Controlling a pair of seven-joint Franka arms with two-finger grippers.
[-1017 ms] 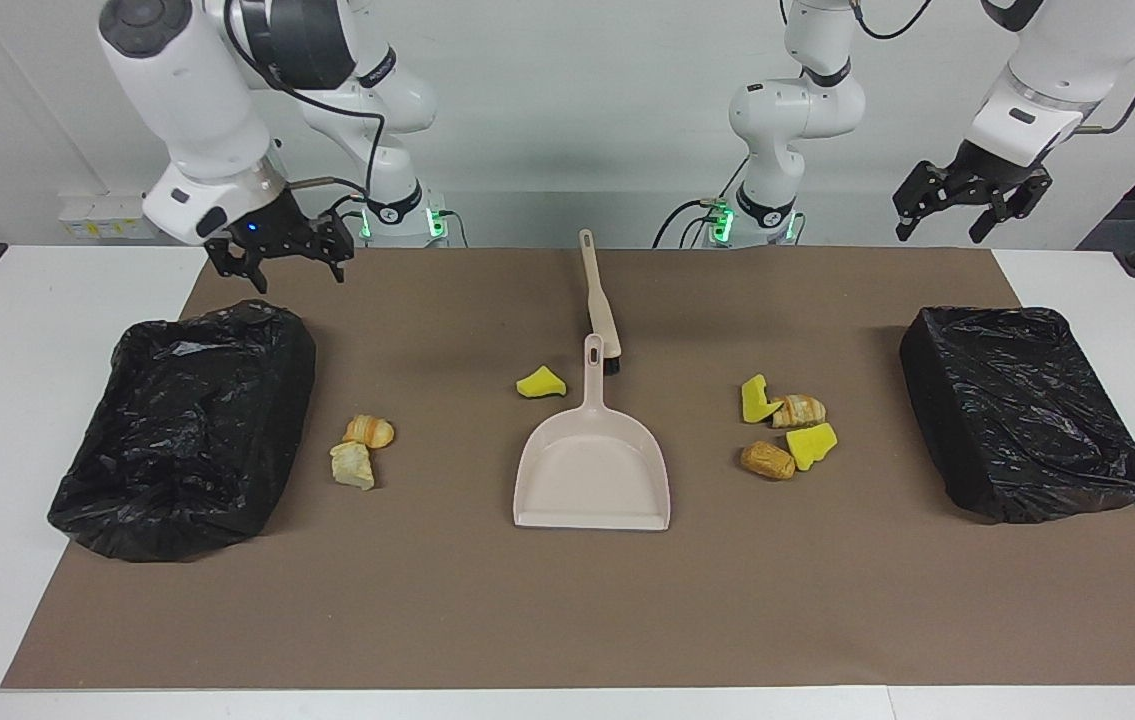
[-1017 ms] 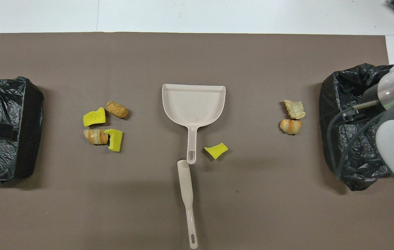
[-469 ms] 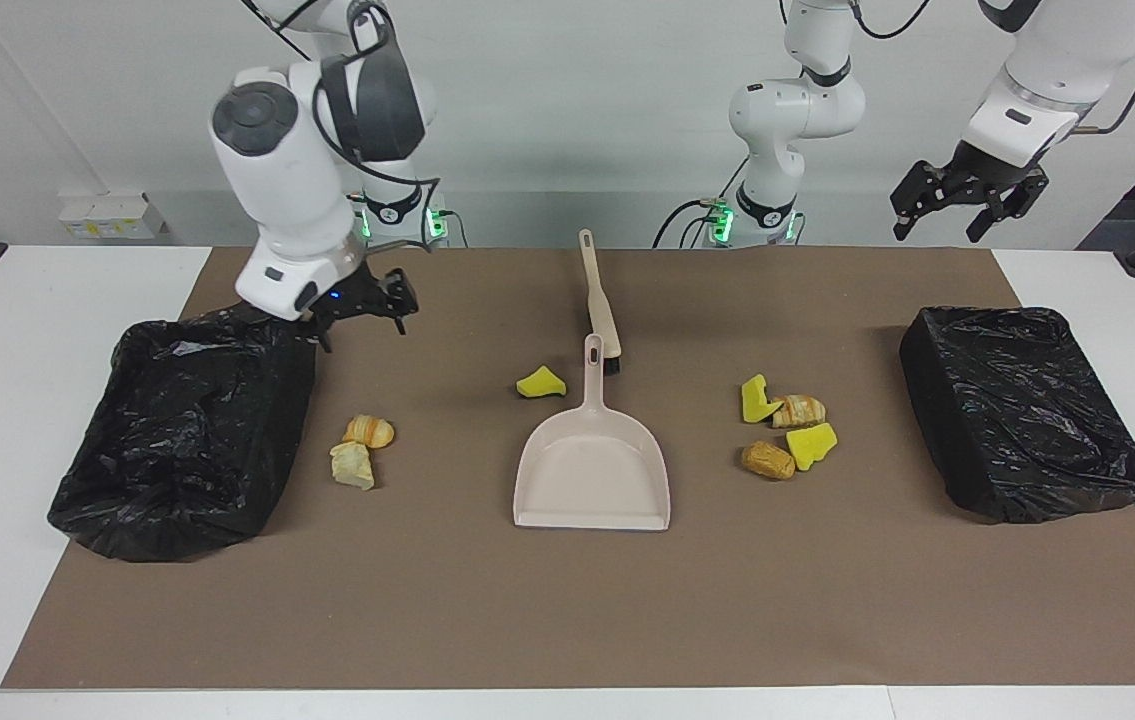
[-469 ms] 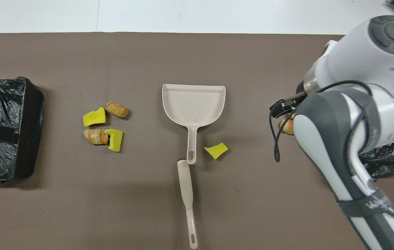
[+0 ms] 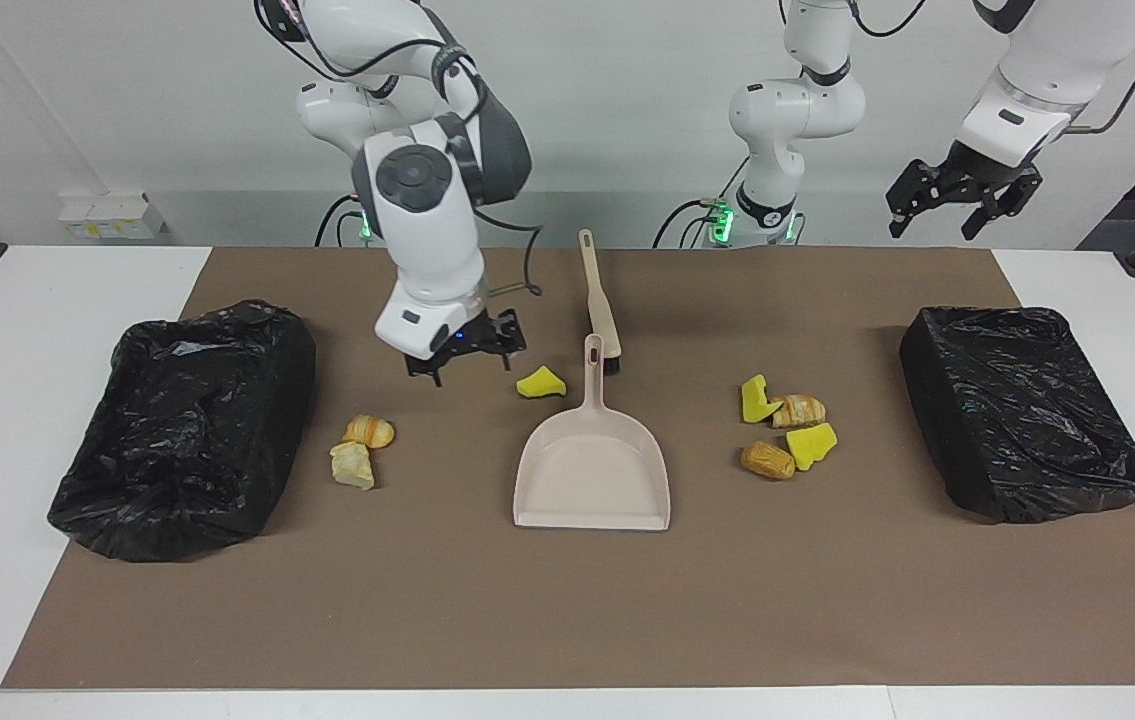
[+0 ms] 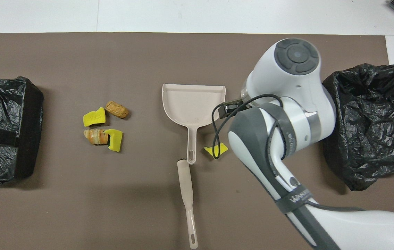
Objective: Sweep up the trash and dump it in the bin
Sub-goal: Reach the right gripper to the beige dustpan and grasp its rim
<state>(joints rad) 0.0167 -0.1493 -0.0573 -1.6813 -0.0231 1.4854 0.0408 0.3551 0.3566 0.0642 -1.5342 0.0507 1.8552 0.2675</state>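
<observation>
Risk, by judgement: clipping the lone yellow chunk [image 5: 541, 382] with the right end effector [image 5: 464, 361] and knocking it off toward the dustpan [image 5: 591, 473] or brush [image 5: 599, 297]. Right end effector: spread, holding nothing, low above the worktop [image 5: 567, 600]. Just beside it, toward the left arm's end: that yellow chunk. Toward the right arm's bin [image 5: 182, 425]: two bread lumps [image 5: 359, 450]. Well apart: four-piece pile [image 5: 787, 426]. Left end effector [image 5: 959, 200]: spread, empty, raised near the second bin [image 5: 1022, 410], waiting.

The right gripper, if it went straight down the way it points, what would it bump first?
Probably just the brown mat. The right gripper, jaws open, hangs above bare mat beside the lone yellow sponge chunk, though depth is hard to judge.
</observation>
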